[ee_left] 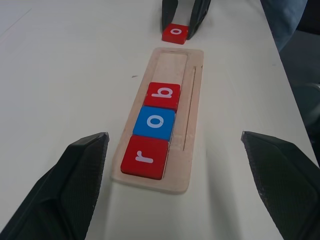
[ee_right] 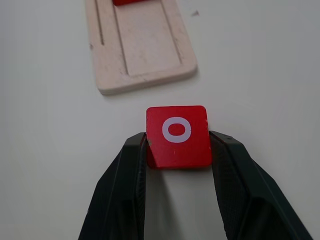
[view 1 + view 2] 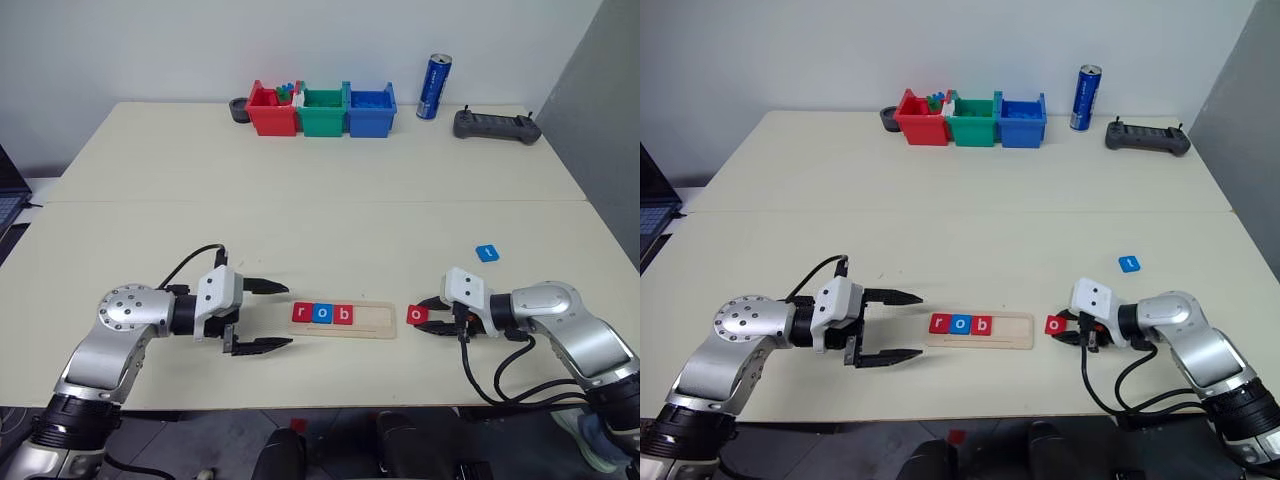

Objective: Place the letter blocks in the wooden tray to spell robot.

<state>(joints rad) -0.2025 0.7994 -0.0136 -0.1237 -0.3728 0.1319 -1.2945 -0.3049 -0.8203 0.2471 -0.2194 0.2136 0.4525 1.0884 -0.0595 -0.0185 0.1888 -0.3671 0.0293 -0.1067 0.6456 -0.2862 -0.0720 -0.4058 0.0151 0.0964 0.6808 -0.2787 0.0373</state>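
Near the table's front edge, the red o is pinched only at its rear part by the right gripper, just beside the tray, so it could slip or tilt when lifted, while the left gripper is held wide open.

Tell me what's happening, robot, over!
Left pincer open, empty. Right pincer closed on red o block, beside tray. Tray spells r-o-b. Blue block waiting. Nothing blocking.
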